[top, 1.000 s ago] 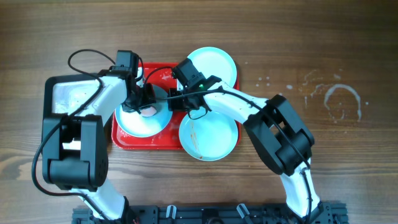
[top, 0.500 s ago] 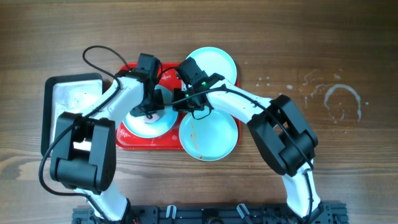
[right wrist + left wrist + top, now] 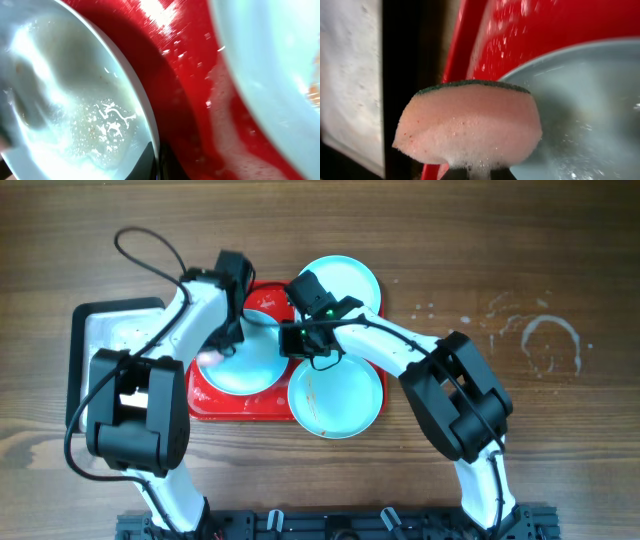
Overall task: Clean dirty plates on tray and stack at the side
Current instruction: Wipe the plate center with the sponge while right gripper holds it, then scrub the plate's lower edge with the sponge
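Progress is early: none of the three plates is stacked at the side, and you are at work on one only.

Left fingers (image 3: pixel 224 340) are closed tight on a pink sponge (image 3: pixel 470 125) with a green scouring face. The sponge sits at the left rim of the soapy plate (image 3: pixel 245 365), left of centre in the overhead frame. Right fingers (image 3: pixel 296 340) are clamped on that plate's right rim, and the right wrist view shows the rim pinched at the bottom of the frame. Suds (image 3: pixel 107 117) lie across the plate's inside, so I judge the scrub under way and not finished.

This plate lies in the red tray (image 3: pixel 205 408), which is wet and flecked with foam. The upper plate (image 3: pixel 345 280) overlaps the tray's upper right corner. The lower plate (image 3: pixel 335 400) overhangs its lower right edge and carries a brown streak, so it is not cleaned. I cannot tell from these views whether the upper plate is clean.

A black-rimmed tray (image 3: pixel 75 345) stands on the wooden surface (image 3: pixel 560 260) at the left, just beside the red one.

Outstanding, in my judgement: finish this plate, clean the others as needed, and stack all three.
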